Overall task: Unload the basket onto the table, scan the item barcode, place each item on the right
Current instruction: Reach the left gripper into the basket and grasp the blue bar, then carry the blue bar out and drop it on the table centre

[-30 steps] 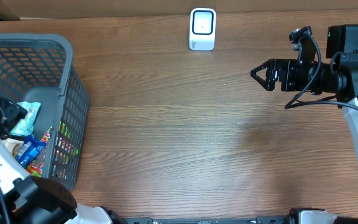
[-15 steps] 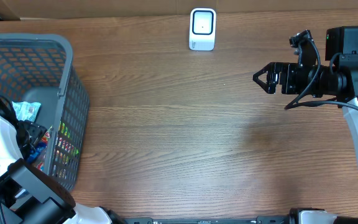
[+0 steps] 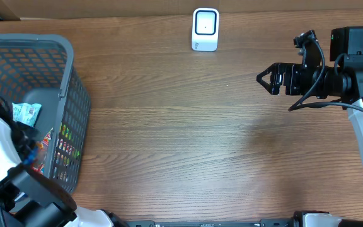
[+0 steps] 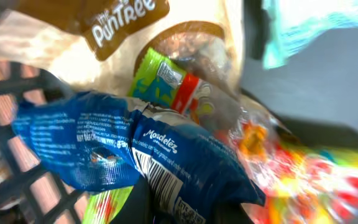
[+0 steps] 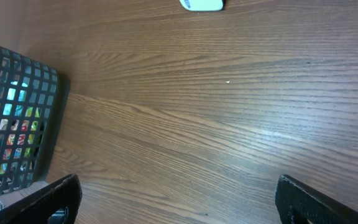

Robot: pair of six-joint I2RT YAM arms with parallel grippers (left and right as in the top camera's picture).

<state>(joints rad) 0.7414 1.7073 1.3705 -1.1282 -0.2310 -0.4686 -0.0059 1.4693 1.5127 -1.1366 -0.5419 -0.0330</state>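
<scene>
My left gripper is down inside the grey mesh basket at the table's left, shut on a blue snack packet. The packet's barcode sits right between the dark fingers. From overhead the left gripper is mostly hidden by the arm and the basket. The white scanner stands at the far middle of the table. My right gripper hovers open over the right side, fingertips wide apart with only bare wood between them.
Other packets crowd the basket: a brown-and-white bag, a green wrapper, a pale teal packet, a bright candy bag. The right wrist view shows the basket at left and the scanner at the top edge.
My left arm has dipped deeper into the basket and its gripper has shut on the blue packet. The right arm has barely moved.
</scene>
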